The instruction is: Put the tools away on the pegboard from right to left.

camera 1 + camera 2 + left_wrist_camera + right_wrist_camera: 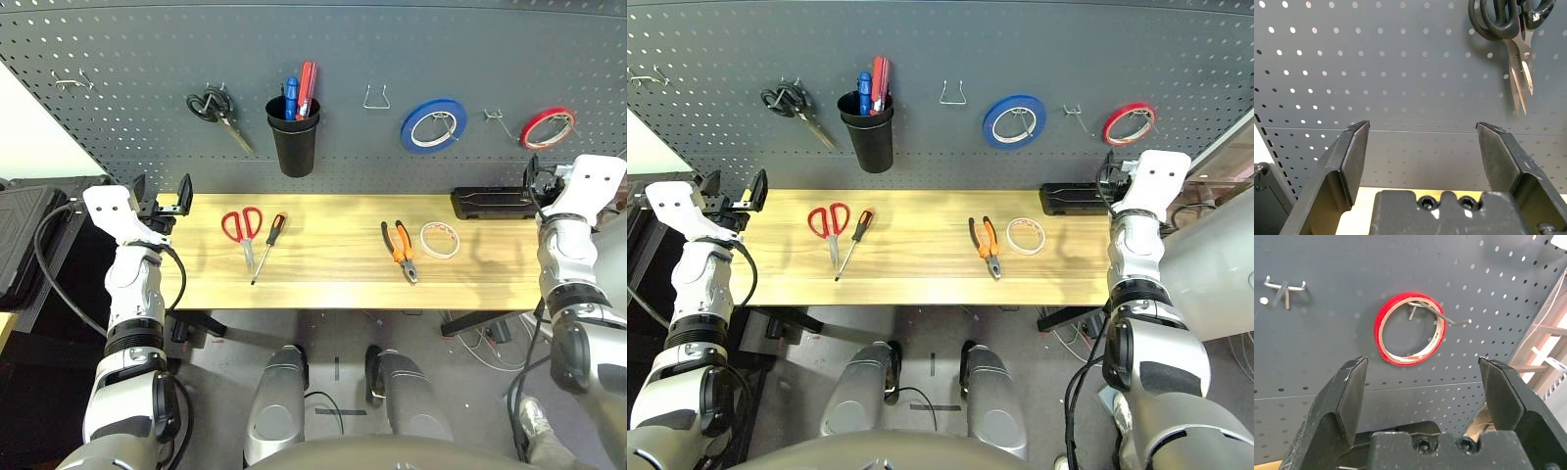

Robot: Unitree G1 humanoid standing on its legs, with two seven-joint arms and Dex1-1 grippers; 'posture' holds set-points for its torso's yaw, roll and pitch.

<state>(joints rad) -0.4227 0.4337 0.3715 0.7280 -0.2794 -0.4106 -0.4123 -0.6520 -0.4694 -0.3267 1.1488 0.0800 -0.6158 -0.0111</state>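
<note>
Cream-white tape roll [440, 239] lies rightmost on my table [333, 284], beside the pliers [401, 250], so I judge it goes first. Right gripper [1422, 377] and left gripper [1420, 142] both gape empty at the pegboard [392, 49].

Four tools are lying on the wooden table [333, 279] below the pegboard [392, 49].

Left of centre, the red-handled scissors [243, 229] are lying just beside the orange-and-black-handled screwdriver [268, 245]; right of centre, the orange-and-black-handled pliers [401, 249] are sitting next to the cream-white tape roll [440, 239]. Along the upper frame, black-handled scissors [217, 113], a black cup [293, 135], a blue tape roll [432, 124] and a red tape roll [547, 127] are hanging. The left gripper [163, 200] is hovering at the table's left end with fingers apart.
</note>
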